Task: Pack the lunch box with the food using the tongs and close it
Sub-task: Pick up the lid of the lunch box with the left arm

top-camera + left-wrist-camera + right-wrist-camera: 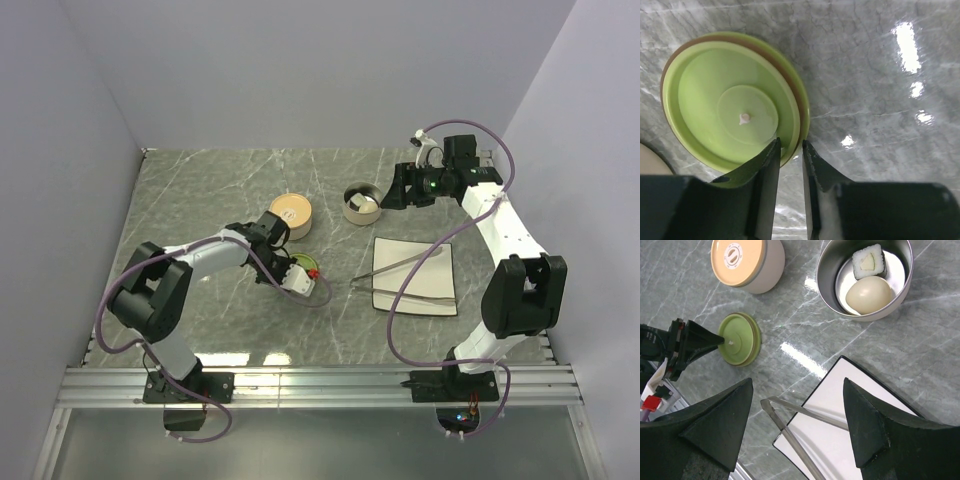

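A round green lid (pixel 735 102) lies flat on the marble table (pixel 200 200). My left gripper (pixel 791 145) pinches its rim, one finger over the lid, the other outside it. The lunch box's open steel tin (pixel 827 277) holds food: a white egg (pixel 868 294) and a white-and-dark roll (pixel 868 261). The silver tongs (pixel 790 427) lie across the white plate (pixel 875 440), their joined end off its left edge. My right gripper (pixel 797 381) hangs wide open above the tongs with nothing between its fingers.
A cream container with a tan lid (pixel 742 262) stands behind the green lid and left of the steel tin. Grey walls close the table in at the back and both sides. A metal rail (pixel 320 385) runs along the near edge.
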You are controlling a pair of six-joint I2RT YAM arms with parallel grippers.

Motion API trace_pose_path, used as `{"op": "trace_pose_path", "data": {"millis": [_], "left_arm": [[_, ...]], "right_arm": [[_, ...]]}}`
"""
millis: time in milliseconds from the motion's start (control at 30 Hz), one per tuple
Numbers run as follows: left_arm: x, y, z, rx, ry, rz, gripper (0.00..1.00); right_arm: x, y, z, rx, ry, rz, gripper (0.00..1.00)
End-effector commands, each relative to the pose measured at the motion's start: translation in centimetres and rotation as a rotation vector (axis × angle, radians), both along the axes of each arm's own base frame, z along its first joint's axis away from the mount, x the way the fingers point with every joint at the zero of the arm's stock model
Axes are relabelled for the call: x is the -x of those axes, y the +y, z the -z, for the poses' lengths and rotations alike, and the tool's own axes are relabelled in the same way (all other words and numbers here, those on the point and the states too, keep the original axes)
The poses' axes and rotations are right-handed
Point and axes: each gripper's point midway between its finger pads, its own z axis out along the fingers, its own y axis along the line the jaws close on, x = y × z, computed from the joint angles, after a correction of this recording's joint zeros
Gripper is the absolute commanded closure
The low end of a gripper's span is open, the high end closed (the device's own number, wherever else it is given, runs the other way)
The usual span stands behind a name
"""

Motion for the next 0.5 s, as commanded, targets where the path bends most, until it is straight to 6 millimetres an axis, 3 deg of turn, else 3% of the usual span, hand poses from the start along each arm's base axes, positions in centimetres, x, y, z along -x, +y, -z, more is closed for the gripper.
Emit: {"op": "trace_pose_path", "data": {"millis": [0,200,333,433,467], "left_arm": [[-0.1,0.3,0.8,-0.037,-0.028,0.064,0.71],[0.4,1.0,2.1,-0.112,-0.031,0.106,0.77],[1.5,0.7,2.4,-0.139,0.029,0.109,0.89],[2.1,-1.0,0.4,-0.067,0.071,0.085,0.96],[2.2,-1.6,-1.2,-0.036,0.089,0.074,0.97]], "right_arm": [[0.1,0.1,-1.9,0.006,-0.058,-0.009,0.21],[0.0,0.1,-1.9,0.006,-0.058,-0.016,0.2],[0.1,0.3,-2.2,0.001,-0.072,-0.031,0.2],[0.2,0.2,-2.6,0.01,-0.1,-0.049,0.2],[0.2,0.1,-2.7,0.023,-0.115,-0.056,0.2]]}}
